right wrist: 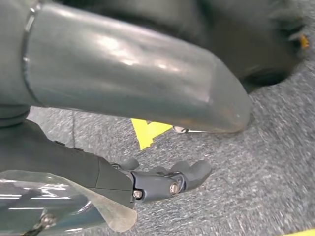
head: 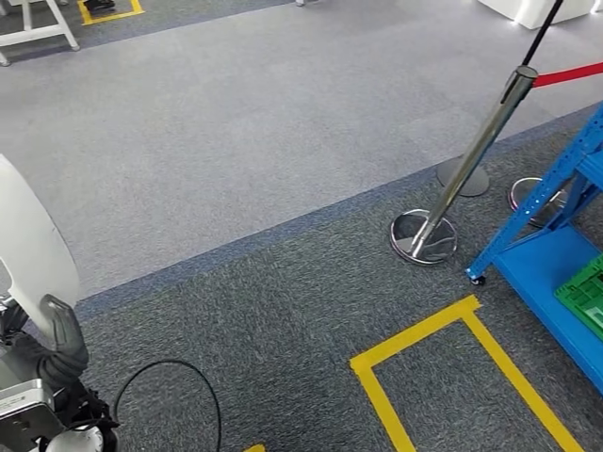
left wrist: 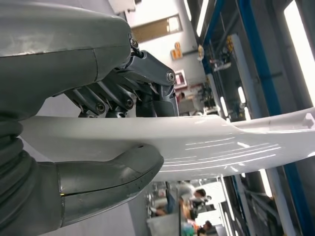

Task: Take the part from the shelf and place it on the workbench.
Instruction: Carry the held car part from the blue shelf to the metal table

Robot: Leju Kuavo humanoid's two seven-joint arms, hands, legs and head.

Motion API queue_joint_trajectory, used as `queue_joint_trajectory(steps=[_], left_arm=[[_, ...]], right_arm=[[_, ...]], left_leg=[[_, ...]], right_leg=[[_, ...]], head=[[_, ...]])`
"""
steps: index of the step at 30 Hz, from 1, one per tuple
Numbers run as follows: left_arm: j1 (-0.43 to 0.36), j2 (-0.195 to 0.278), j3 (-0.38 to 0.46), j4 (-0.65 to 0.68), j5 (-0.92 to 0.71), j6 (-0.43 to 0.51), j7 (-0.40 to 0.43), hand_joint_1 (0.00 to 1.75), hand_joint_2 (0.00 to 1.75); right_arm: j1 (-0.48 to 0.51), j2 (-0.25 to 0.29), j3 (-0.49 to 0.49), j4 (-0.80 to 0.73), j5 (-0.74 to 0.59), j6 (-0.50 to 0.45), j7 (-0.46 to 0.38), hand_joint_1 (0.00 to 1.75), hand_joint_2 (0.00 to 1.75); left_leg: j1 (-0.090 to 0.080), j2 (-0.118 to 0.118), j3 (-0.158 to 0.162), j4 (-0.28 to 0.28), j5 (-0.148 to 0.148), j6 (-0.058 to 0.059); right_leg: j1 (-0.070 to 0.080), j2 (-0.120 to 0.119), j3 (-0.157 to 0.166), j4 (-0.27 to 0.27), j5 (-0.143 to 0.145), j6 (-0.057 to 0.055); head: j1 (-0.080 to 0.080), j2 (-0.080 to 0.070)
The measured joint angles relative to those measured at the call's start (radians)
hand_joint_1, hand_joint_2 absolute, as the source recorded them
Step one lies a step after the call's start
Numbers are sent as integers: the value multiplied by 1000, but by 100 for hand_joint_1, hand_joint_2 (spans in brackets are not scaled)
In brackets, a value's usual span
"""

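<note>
left hand (head: 60,344) clamped on white curved part (head: 28,250), thumb under, fingers over | right hand (right wrist: 163,179) holds nothing, fingers loosely extended over carpet | blue shelf (head: 547,264) far right | pickup done; carry and placing on workbench remain

White glossy part (head: 32,240), grey speckled carpet (head: 249,141), yellow floor tape (head: 427,330), blue shelf (head: 547,254), green crate (head: 587,294), red barrier belt (head: 569,73).

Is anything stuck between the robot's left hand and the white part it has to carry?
No. The left hand already grips the white part directly: the thumb presses one face and the darker fingers the other, with nothing between. The head view also shows the part held at the robot's left. No workbench is visible, so that path can't be judged.
</note>
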Motion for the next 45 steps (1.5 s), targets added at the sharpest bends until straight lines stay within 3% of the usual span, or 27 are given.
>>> queue_joint_trajectory(steps=[1, 3, 5, 7, 9, 11, 13, 15, 16, 17, 18, 20, 22, 24, 26, 28, 30, 31, 32, 33, 35, 37, 39, 40, 42, 44, 45], left_arm=[[0, 0, 0, 1, 0, 0, 0, 175, 175], [0, 0, 0, 1, 0, 0, 0, 175, 175], [-2, 0, -1, 2, 0, 0, 0, 175, 175], [-3, 0, -1, 3, 0, 0, 1, 175, 175], [-1, 1, -1, 3, 0, 0, 1, 175, 175], [-1, 2, -1, 3, 0, 0, 1, 175, 175], [-4, 2, -1, 4, 0, 0, 1, 175, 175], [-4, 2, -2, 6, 0, 0, 1, 175, 175], [-4, 2, -1, 7, 1, 0, 1, 175, 175], [-3, 2, -1, 8, 1, 0, 1, 175, 175], [-3, 2, -1, 8, 1, 0, 2, 175, 175], [-4, 2, -2, 8, 0, 0, 3, 175, 175], [-4, 2, -3, 9, 0, 0, 5, 175, 175], [-2, 3, -4, 8, 0, 0, 6, 175, 175], [-2, 3, -4, 8, 1, 0, 7, 175, 175], [-4, 2, -9, 8, 1, 0, 8, 175, 175], [-4, 3, -15, 9, 1, 0, 8, 175, 175], [-4, 3, -17, 10, 1, 0, 9, 175, 175], [-3, 3, -18, 11, 1, 0, 10, 175, 175], [-3, 4, -19, 12, 1, 0, 11, 175, 175], [-4, 4, -19, 13, 1, 0, 13, 175, 175], [-4, 4, -20, 14, 0, 0, 16, 175, 175], [-3, 5, -21, 14, -1, 0, 18, 175, 175], [-2, 6, -21, 14, -1, 0, 18, 175, 175], [-3, 8, -21, 14, 0, 0, 18, 175, 175], [-5, 9, -21, 14, 0, 0, 18, 175, 175], [-5, 9, -22, 15, 0, 0, 19, 175, 175]], right_arm=[[2, 0, -2, 0, 0, 0, 0, 0, 0], [3, -1, -5, 0, 2, 0, 0, 0, 0], [3, -2, -8, 1, 4, 0, 0, 0, 0], [3, -3, -11, 2, 5, 0, 0, 0, 0], [2, -4, -14, 3, 6, 0, 0, 0, 0], [2, -4, -15, 3, 7, 0, -2, 0, 0], [4, -4, -15, 3, 7, 0, -2, 0, 0], [7, -4, -16, 3, 7, 0, -2, 0, 0], [7, -4, -17, 3, 8, 0, -2, 0, 0], [6, -4, -18, 3, 8, 0, -2, 0, 0], [5, -4, -18, 3, 9, 0, -2, 0, 0], [3, -5, -19, 3, 9, 0, -2, 0, 0], [2, -5, -19, 3, 10, 0, -2, 0, 0], [-1, -4, -20, 3, 10, 0, -2, 0, 0], [-5, -4, -20, 3, 10, 0, -2, 0, 0], [-5, -4, -20, 4, 10, 1, -2, 0, 0], [-2, -5, -21, 4, 10, 1, -2, 0, 0], [-1, -5, -21, 4, 10, 1, -1, 0, 0], [0, -6, -22, 4, 10, 1, -1, 0, 0], [0, -6, -22, 4, 10, 1, -1, 0, 0], [0, -8, -22, 4, 10, 1, -1, 0, 0], [-1, -9, -22, 5, 10, 1, -1, 0, 0], [-3, -9, -22, 6, 11, 1, -1, 0, 0], [-3, -9, -23, 6, 11, 1, -1, 0, 0], [-4, -10, -23, 6, 12, 1, -2, 0, 0], [-2, -10, -23, 6, 13, 1, -2, 0, 0], [-1, -10, -23, 6, 13, 1, -2, 0, 0]], left_leg=[[-1, -15, 0, 2, -1, 0], [0, -45, 1, 7, -4, -3], [0, -71, -3, 15, -7, -10], [3, -94, -11, 18, -6, -21], [6, -108, -18, 19, -2, -33], [3, -61, -37, 57, -24, -43], [4, 4, -87, 166, -80, -53], [10, 22, -141, 278, -121, -60], [13, 25, -147, 291, -116, -62], [15, 29, -134, 266, -92, -62], [16, 40, -102, 206, -57, -61], [8, 87, -33, 74, -11, -51], [-3, 113, -8, 21, -7, -40], [-5, 89, -9, 14, -6, -28], [0, 66, -5, 3, 0, -14], [4, 45, -2, -2, 3, -6], [3, 18, -2, -2, 2, -4], [2, 4, -2, -1, 2, -3], [2, -11, -1, 0, 1, -4], [3, -27, 0, 2, 0, -6], [5, -53, -2, 13, -6, -15], [7, -74, -9, 21, -9, -26], [11, -95, -13, 20, -5, -37], [12, -90, -15, 24, -7, -41], [10, -43, -39, 74, -37, -49], [9, 11, -96, 198, -98, -54], [10, 20, -126, 260, -121, -56]], right_leg=[[0, 2, -11, 1, 20, -1], [-1, 19, 17, -101, 101, -3], [-6, 70, 60, -212, 148, -7], [-7, 97, 80, -244, 148, -13], [-6, 74, 89, -252, 152, -24], [-9, 43, 95, -260, 155, -35], [-7, 9, 102, -263, 152, -43], [-4, -26, 105, -263, 148, -46], [-4, -42, 107, -263, 145, -46], [-3, -57, 110, -263, 143, -45], [-3, -70, 114, -263, 140, -43], [0, -92, 122, -263, 132, -36], [3, -111, 127, -263, 125, -26], [2, -127, 134, -268, 121, -14], [-1, -89, 127, -245, 98, -5], [-3, -24, 76, -143, 45, -3], [-3, -1, 4, -16, 4, -2], [-2, 1, -17, 11, 8, -2], [-3, 3, -20, -4, 34, -2], [-4, 9, -3, -56, 77, -2], [-9, 46, 48, -185, 140, -1], [-10, 79, 77, -241, 149, -5], [-7, 70, 86, -244, 147, -16], [-7, 59, 88, -246, 149, -22], [-7, 34, 91, -249, 151, -34], [-2, 7, 92, -250, 148, -41], [0, -8, 93, -250, 146, -44]], head=[[0, 0], [0, 0], [-1, 0], [-1, 0], [-1, 0], [-7, 0], [-13, 0], [-13, 0], [-13, 0], [-13, 0], [-13, 0], [-12, 0], [-12, 0], [-11, 0], [-10, 0], [-4, 0], [0, 0], [0, 0], [0, 0], [0, 0], [0, 0], [0, 0], [0, 0], [0, 0], [-6, 0], [-11, 0], [-11, 0]])
